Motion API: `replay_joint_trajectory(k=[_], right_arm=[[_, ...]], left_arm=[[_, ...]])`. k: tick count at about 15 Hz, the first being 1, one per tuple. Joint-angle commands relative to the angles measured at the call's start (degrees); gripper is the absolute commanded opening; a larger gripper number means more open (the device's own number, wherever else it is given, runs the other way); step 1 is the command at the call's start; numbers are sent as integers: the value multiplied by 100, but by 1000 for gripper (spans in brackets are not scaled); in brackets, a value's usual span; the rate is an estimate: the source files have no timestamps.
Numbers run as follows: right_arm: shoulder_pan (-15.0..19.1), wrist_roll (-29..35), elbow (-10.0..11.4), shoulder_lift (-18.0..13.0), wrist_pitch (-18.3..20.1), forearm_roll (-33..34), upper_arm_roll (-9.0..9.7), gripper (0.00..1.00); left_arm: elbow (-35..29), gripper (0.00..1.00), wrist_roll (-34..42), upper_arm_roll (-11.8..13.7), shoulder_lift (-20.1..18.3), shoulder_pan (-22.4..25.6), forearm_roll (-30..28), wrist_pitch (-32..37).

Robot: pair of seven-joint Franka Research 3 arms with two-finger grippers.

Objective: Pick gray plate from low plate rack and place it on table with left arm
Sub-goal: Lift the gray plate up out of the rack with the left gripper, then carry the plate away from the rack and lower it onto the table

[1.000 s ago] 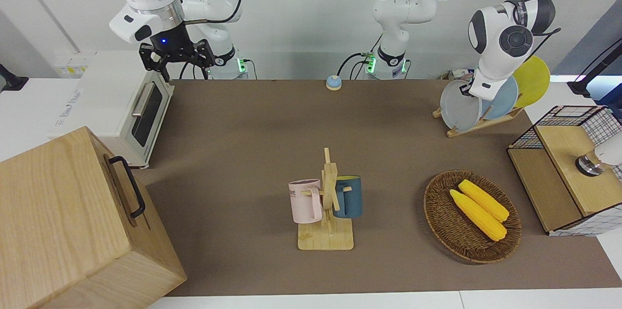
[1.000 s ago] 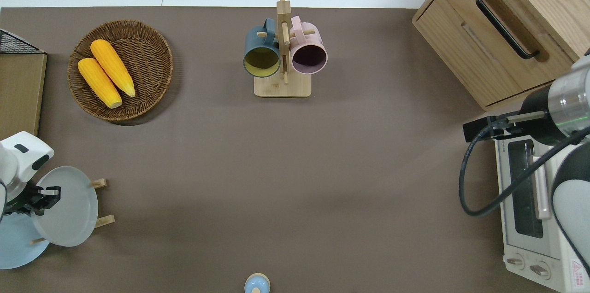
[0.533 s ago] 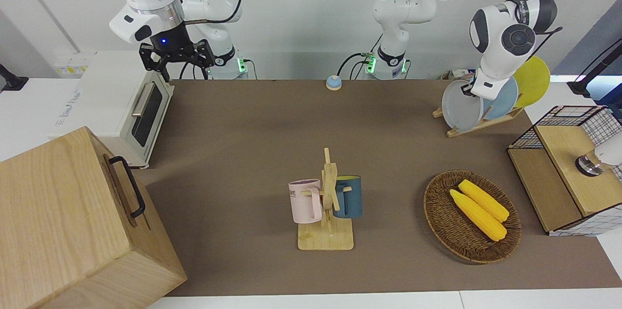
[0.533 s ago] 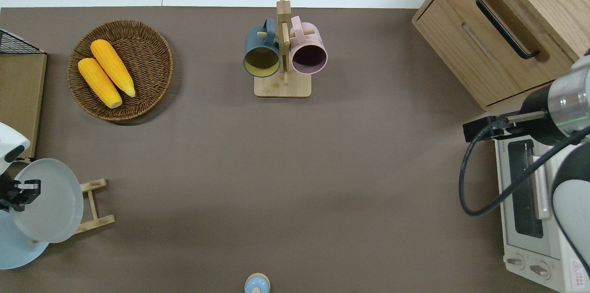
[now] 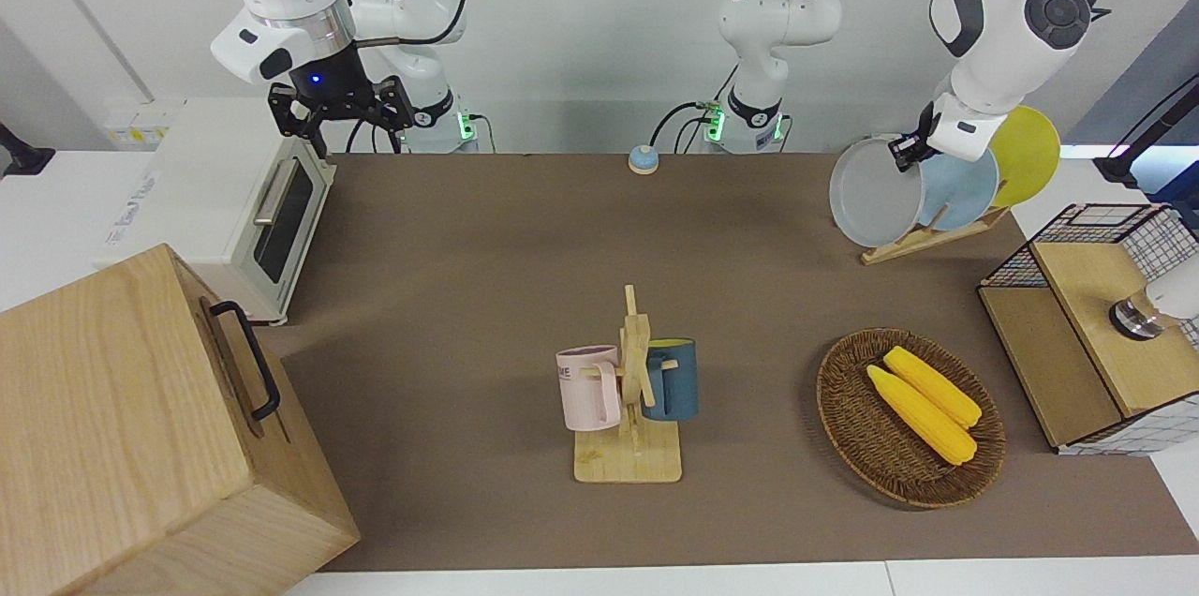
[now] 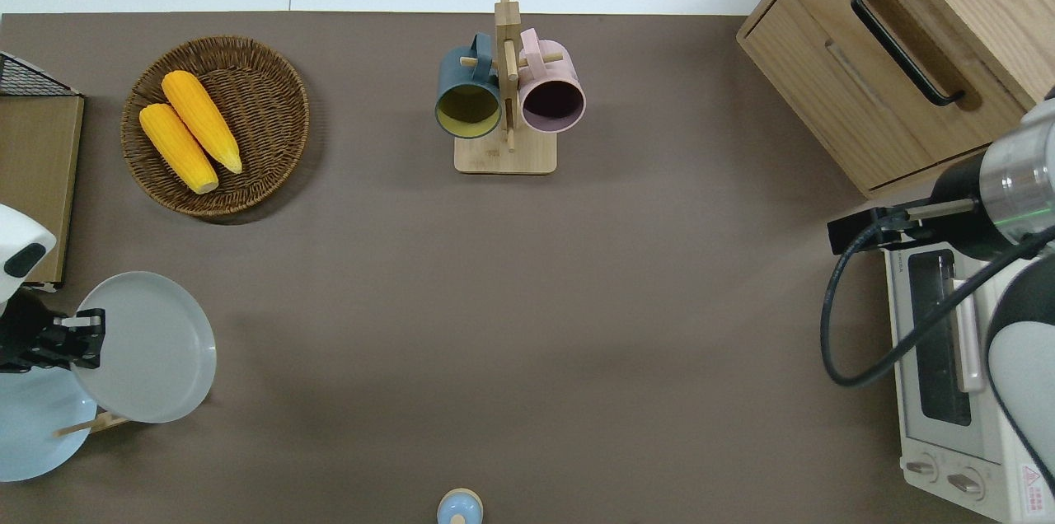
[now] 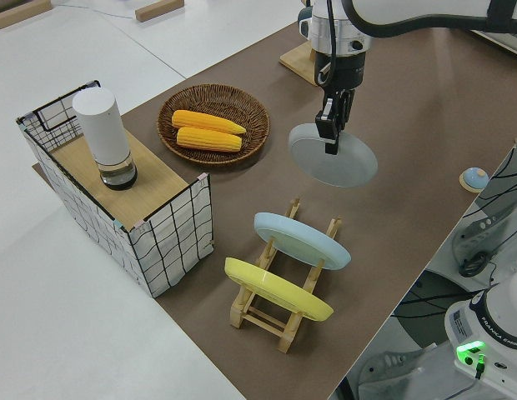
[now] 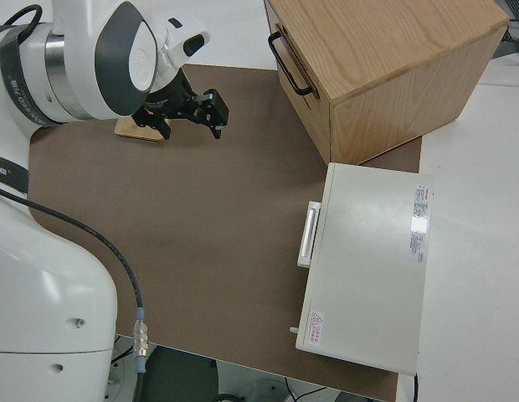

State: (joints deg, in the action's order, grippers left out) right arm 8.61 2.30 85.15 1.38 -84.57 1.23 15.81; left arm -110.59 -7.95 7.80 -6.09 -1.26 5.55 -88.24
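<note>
Over the table (image 6: 527, 301), left end effector (image 6: 89, 339) grips gray plate (image 6: 152, 351).

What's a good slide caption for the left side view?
Left pincer holds the gray plate by its rim, lifted clear of the low plate rack that holds the blue plate and yellow plate.

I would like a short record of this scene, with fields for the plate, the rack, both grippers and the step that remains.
gray plate: lifted clear of the rack, tilted, held by its rim
rack: holds a blue plate and a yellow plate; the slot nearest the middle of the table is free
left gripper: shut on the gray plate
right gripper: parked, open
remaining: set the plate down on the table
</note>
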Motion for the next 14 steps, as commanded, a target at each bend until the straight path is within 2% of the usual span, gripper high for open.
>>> replay_joint_trajectory(k=[1,3,4,5,6,8,9,11,14], right_arm=[[106,69,-51,-7,81,8,98,983],[106,69,-51,-15,72,8,98,983],[106,69,-51,-15,72,8,98,983],[106,69,-51,-15,72,8,98,983],[106,69,-51,-15,81,8,98,983],[106,69,-51,-7,72,8,98,983],[106,69,-51,-7,81,8,98,983],[106,69,-51,-7,81,8,98,983],[106,69,-51,-15,81,8,89,983]], left_arm=[[-146,0,-5,11,29,12,-947,-105],[-480,0,-101,-85,38,12,-1266,-386],[-742,0,-110,-242,38,29,-1266,-622],[-1136,0,-93,-305,29,38,-1266,-1129],[-1462,0,-101,-453,21,99,-1310,-1604],[-1737,0,-145,-840,-6,344,-1336,-2038],[-1842,0,-232,-928,-6,389,-1389,-2231],[-2079,0,-268,-990,-6,372,-1389,-2539],[-2142,0,-277,-982,222,311,-1354,-2611]])
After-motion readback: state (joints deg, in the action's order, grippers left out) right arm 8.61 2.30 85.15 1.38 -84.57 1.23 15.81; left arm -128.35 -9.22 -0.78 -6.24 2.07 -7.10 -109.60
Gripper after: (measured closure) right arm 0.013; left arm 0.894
